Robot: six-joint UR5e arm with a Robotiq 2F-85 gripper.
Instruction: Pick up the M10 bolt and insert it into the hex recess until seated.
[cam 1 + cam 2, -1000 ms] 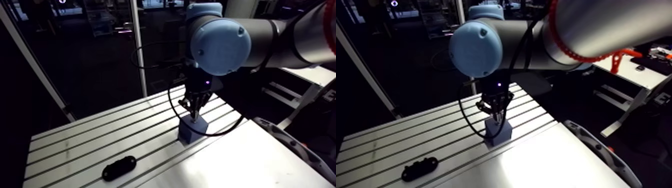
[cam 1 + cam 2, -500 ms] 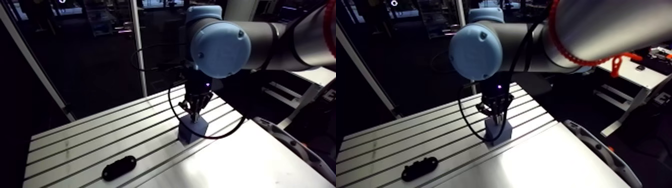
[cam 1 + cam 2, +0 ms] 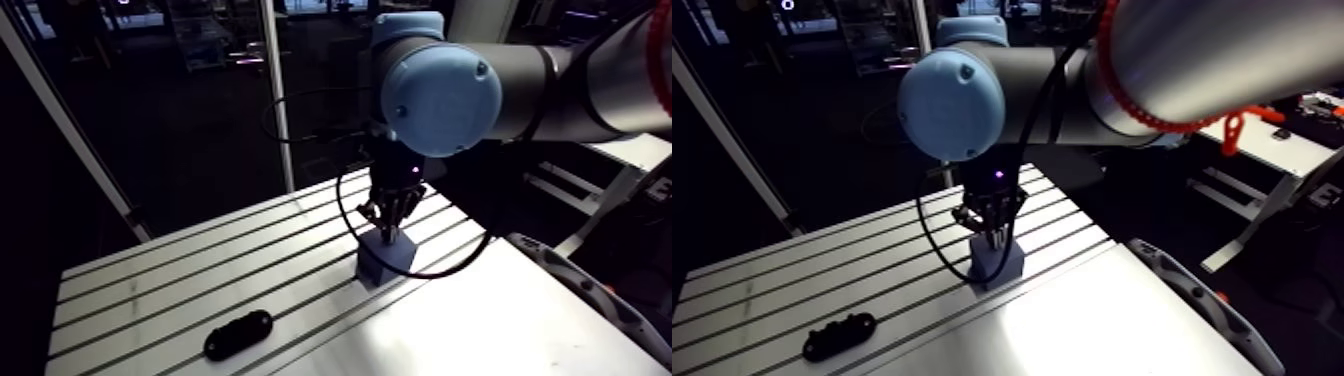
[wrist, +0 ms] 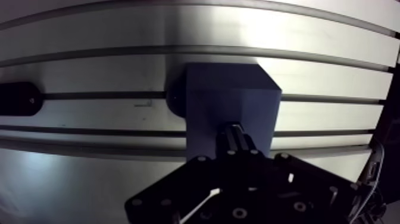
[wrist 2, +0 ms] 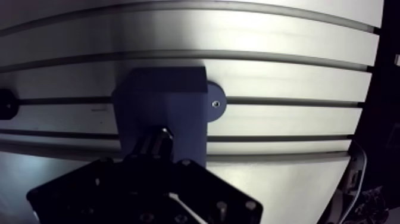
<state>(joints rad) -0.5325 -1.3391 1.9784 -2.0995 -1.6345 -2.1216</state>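
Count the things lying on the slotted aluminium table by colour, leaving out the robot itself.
Blue: 1, the blue rectangular block right under the gripper.
Black: 1, the black oblong part, lying apart from the block on the table.
Total: 2. A bolt cannot be made out in these views.
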